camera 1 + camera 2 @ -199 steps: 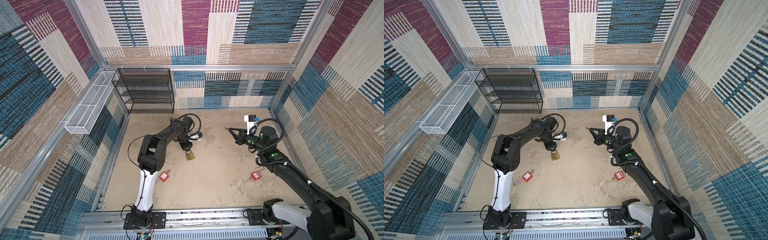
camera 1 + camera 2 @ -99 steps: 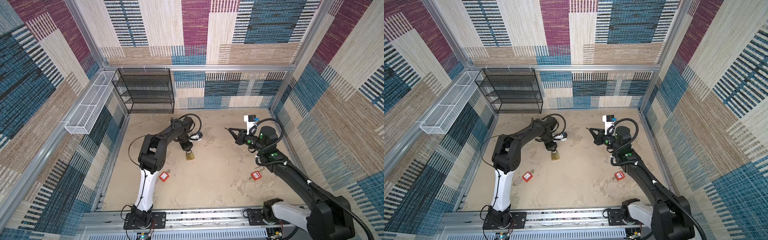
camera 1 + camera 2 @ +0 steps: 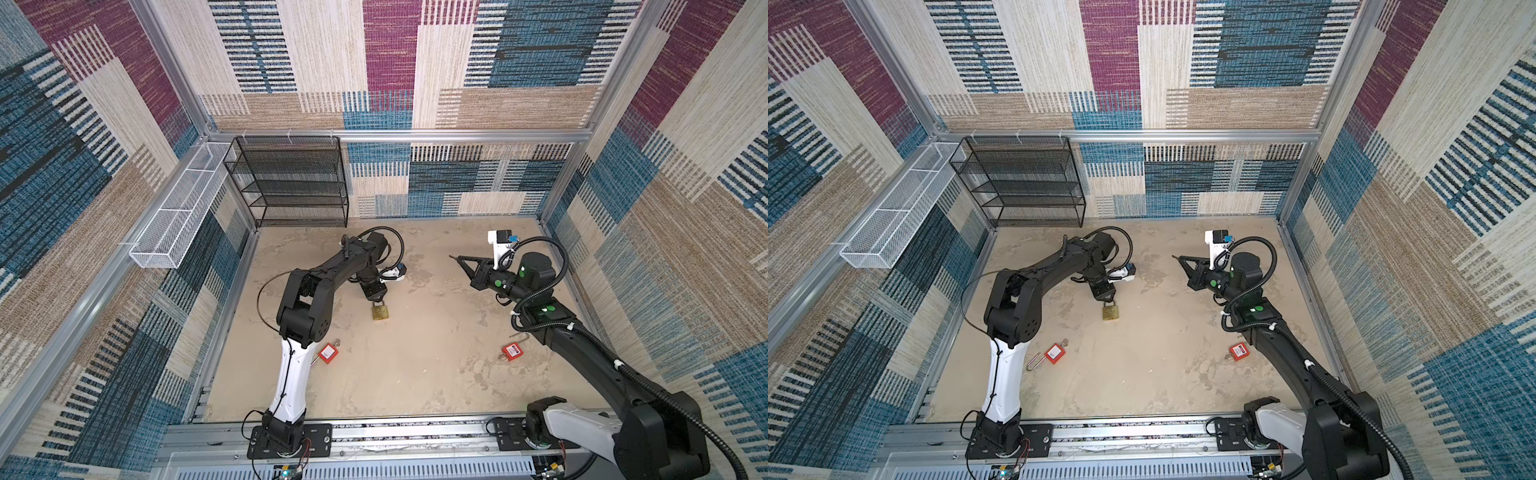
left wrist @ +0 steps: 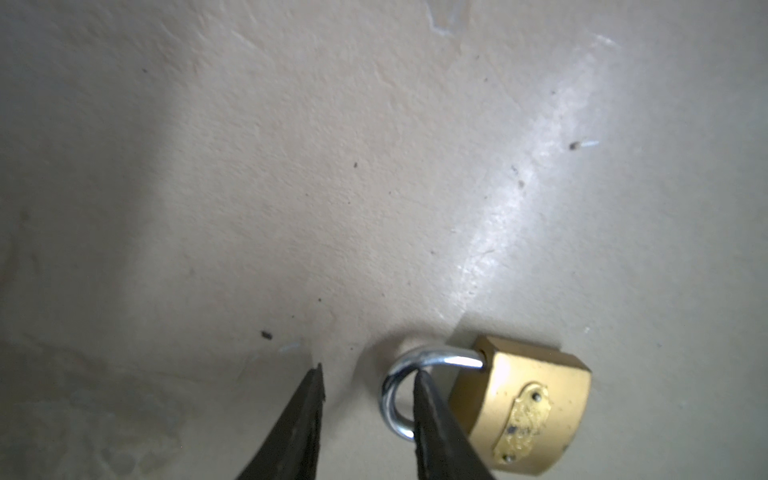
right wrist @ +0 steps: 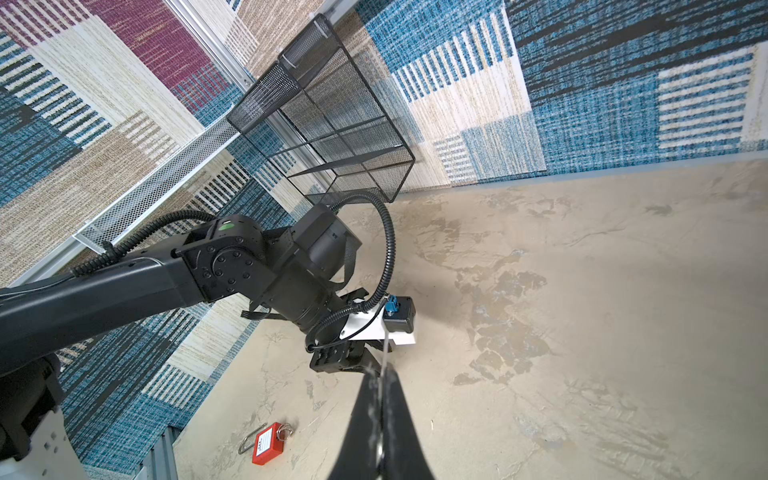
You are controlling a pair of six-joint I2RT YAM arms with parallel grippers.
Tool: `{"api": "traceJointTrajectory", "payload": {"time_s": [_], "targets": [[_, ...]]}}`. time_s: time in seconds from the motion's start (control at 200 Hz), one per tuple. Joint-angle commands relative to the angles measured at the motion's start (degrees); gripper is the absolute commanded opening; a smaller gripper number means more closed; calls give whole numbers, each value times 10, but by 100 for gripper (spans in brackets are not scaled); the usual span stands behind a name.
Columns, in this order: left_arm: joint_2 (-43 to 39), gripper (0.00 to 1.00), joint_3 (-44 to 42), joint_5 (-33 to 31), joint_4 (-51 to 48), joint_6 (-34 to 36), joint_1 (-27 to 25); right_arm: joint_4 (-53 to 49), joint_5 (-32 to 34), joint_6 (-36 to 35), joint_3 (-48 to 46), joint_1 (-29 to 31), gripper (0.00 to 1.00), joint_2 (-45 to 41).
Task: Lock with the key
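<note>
I find left gripper [image 4: 370, 375] released, one finger [image 4: 430, 409] inside shackle [image 4: 440, 356] of brass padlock [image 4: 525, 409]; right gripper [image 5: 380, 374] clenched on key [image 5: 387, 349].

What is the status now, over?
Left claw open, astride shackle of brass padlock. Right claw shut on key, well apart from it. Red padlocks lie aside.

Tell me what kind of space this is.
Probably a purpose-built robot test cell, not a real room: aluminium frame lined with carpet-tile walls, left arm and right arm bolted to a front rail, brass padlock on the tan floor.
</note>
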Motion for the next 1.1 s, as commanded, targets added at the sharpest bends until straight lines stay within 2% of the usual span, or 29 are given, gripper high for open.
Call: {"api": "traceJointTrajectory", "payload": {"time_s": [0.0,1.097], "targets": [[1,38,-1,8,2,-6,0,12,-3,-2,0,0,0,-1],[7,38,-2,15,2,-3,-2,10,-4,-4,2,0,0,0]]}}
